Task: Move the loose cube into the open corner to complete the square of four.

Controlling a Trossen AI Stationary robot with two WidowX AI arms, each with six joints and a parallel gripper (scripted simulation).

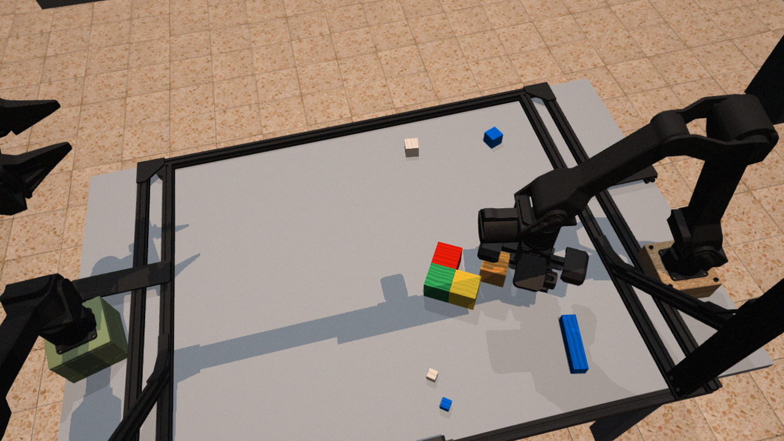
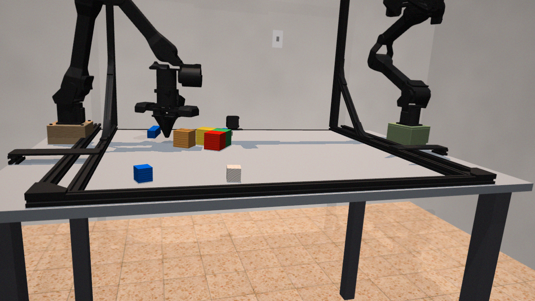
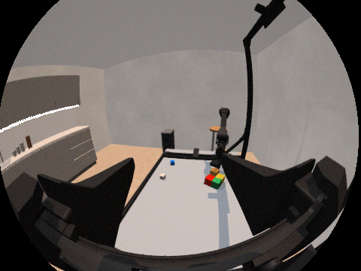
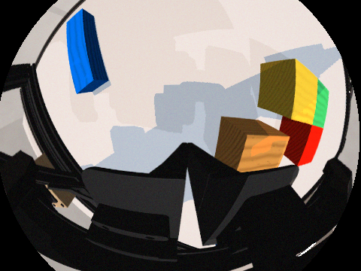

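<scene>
Left of the overhead view, the left gripper (image 1: 65, 125) (image 3: 178, 160) hangs beyond the table's edge, fingers apart and nothing between them. Nearby, a green base block (image 1: 112, 329) (image 2: 407, 133) stands outside the black frame (image 1: 329, 130) (image 2: 261, 192), with a broad open stretch of table inside the rail. Next come the green cube (image 1: 440, 281) (image 2: 227, 137) (image 3: 216, 183) (image 4: 322, 107), the red cube (image 1: 447, 255) (image 2: 214, 141) (image 3: 209, 180) (image 4: 314, 144) and the yellow cube (image 1: 465, 288) (image 2: 203, 135) (image 3: 220, 177) (image 4: 304, 94), forming an L. The orange cube (image 1: 495, 272) (image 2: 184, 138) (image 3: 214, 171) (image 4: 263, 150), the loose one, sits just outside the open corner between red and yellow. Beside its outer side, the right gripper (image 1: 533, 269) (image 2: 166, 136) (image 4: 186, 147) points down, fingers together and empty; contact with the cube appears possible but cannot be confirmed. Farther right, a blue bar (image 1: 574, 344) (image 2: 153, 132) (image 4: 83, 53) lies well apart from the cubes, inside the rail. The pale gray table (image 1: 301, 219) (image 2: 280, 161) (image 3: 169, 226) carries patches of shadow, above a speckled tile floor (image 1: 274, 54) (image 2: 224, 254); plain gray walls (image 2: 224, 56) (image 3: 180, 94) rise behind.
</scene>
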